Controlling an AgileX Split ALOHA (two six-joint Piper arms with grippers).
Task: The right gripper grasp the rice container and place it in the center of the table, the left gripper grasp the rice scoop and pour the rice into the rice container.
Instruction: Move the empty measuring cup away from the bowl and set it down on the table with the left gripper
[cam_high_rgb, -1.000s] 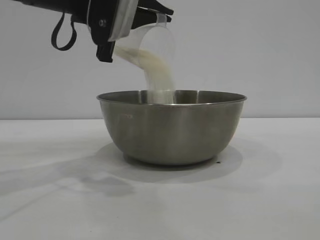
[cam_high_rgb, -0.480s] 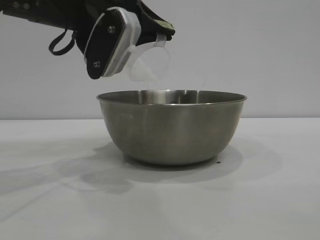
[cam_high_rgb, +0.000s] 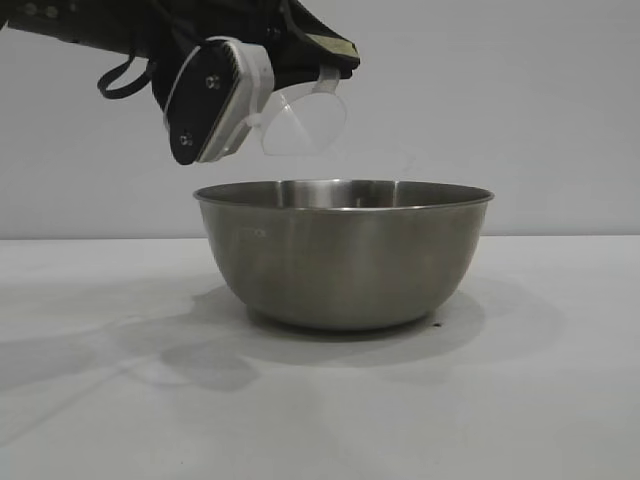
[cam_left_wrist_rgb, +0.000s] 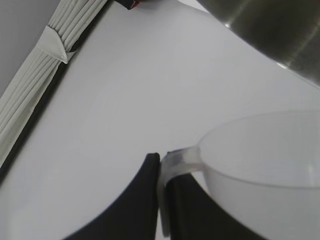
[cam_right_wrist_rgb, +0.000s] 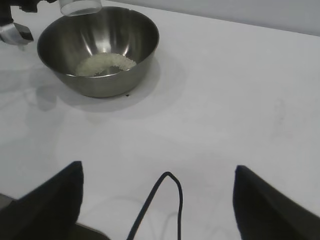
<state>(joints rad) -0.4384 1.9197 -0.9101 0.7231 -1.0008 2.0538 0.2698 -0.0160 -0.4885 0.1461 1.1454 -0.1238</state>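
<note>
The steel rice container (cam_high_rgb: 343, 255) stands on the white table (cam_high_rgb: 520, 400). In the right wrist view it (cam_right_wrist_rgb: 60, 70) holds a small heap of rice (cam_right_wrist_rgb: 105, 63). My left gripper (cam_high_rgb: 322, 72) is shut on the handle of the translucent rice scoop (cam_high_rgb: 305, 122) and holds it tipped above the container's left rim; the scoop looks empty. In the left wrist view the fingers (cam_left_wrist_rgb: 142, 200) pinch the scoop's handle (cam_left_wrist_rgb: 172, 162). My right gripper (cam_right_wrist_rgb: 156, 172) is open and empty, away from the container over bare table; it is out of the exterior view.
A black cable (cam_right_wrist_rgb: 160, 200) loops between the right gripper's fingers. A ribbed white band (cam_left_wrist_rgb: 35, 85) runs along the table edge in the left wrist view. A red-and-black object (cam_left_wrist_rgb: 131, 3) sits at that edge.
One second ago rice was streaming from the scoop into the container. The stream has stopped, the scoop is empty, and the left gripper has rotated and lowered slightly.
</note>
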